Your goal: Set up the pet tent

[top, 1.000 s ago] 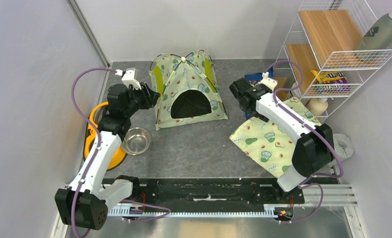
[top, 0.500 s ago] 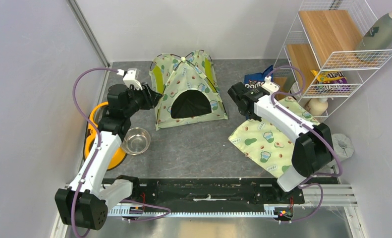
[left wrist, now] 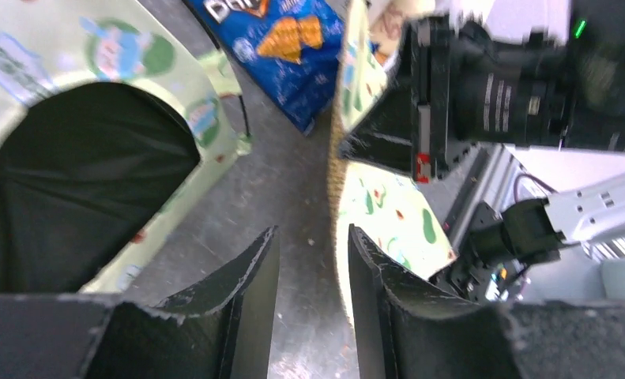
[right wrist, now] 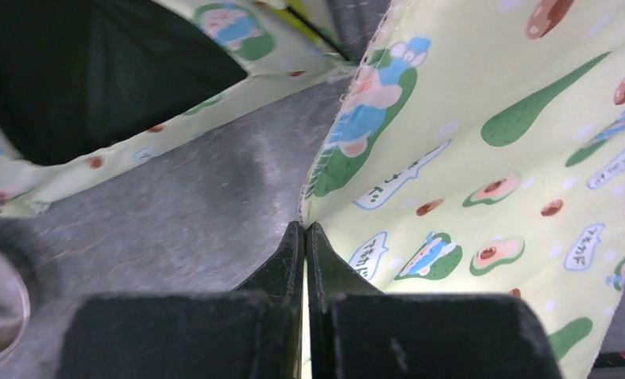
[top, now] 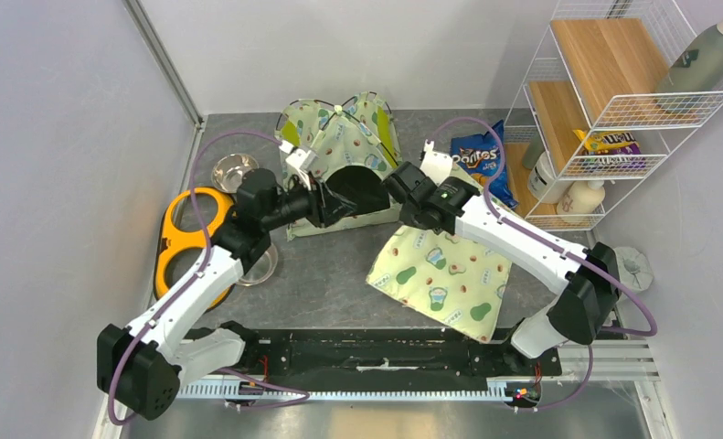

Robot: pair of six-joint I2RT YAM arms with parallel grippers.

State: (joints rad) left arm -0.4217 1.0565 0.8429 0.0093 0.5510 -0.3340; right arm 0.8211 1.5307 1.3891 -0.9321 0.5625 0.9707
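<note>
Pet tent [top: 339, 128] stands raised at the back of the table [top: 339, 274], its dark doorway [left wrist: 80, 174] facing the arms, as the matching avocado-print pad [top: 440, 279] arrives beside it. Within the last second the right gripper [right wrist: 305, 229], its fingers pinched tight on the pad's stitched edge, has dragged the pad leftward from near the wire shelf [top: 659, 108]. The pad's lifted edge is now just in front of the doorway's right corner, and a blue chip bag [top: 478, 160] is uncovered behind it. The left gripper [left wrist: 309, 237] has swung from the tent's left flank to the front of the entrance, where it hovers with its fingers a narrow gap apart and nothing between them. With the dome already up on its poles, what remains looks to be the bedding. The pad likely has to be fed through the doorway and laid flat, and the free left arm seems placed to steady the fabric or take the pad's lifted edge.
</note>
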